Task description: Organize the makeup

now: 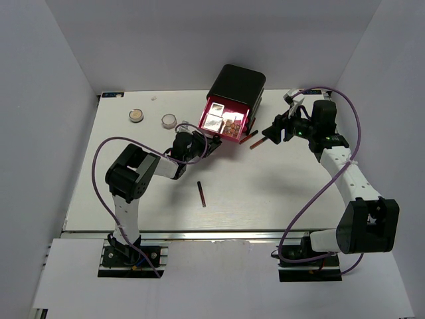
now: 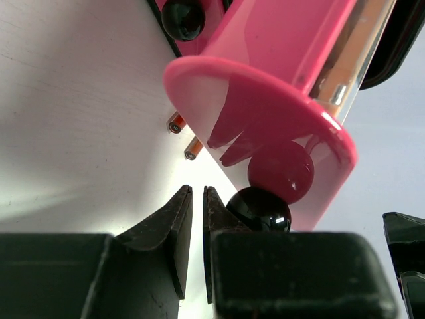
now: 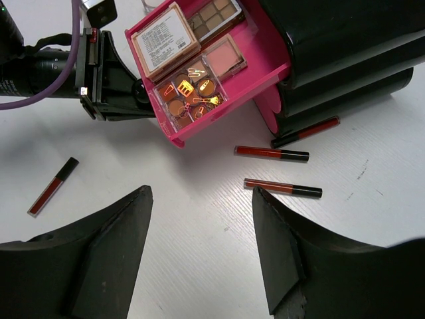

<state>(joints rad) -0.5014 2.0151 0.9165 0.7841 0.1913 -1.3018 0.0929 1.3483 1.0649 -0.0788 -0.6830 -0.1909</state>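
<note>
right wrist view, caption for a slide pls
Open right claw near three red sticks lying beside the pulled-out pink drawer of palettes

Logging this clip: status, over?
Left gripper shut at front of open drawer. Right gripper open, empty, over three sticks. Palettes in drawer; one more stick, two compacts loose.

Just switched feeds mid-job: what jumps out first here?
The open pink drawer, pulled out of the black box at the back, with palettes inside. The left gripper sits at its front, and three red-and-black sticks lie loose beside the box.
</note>
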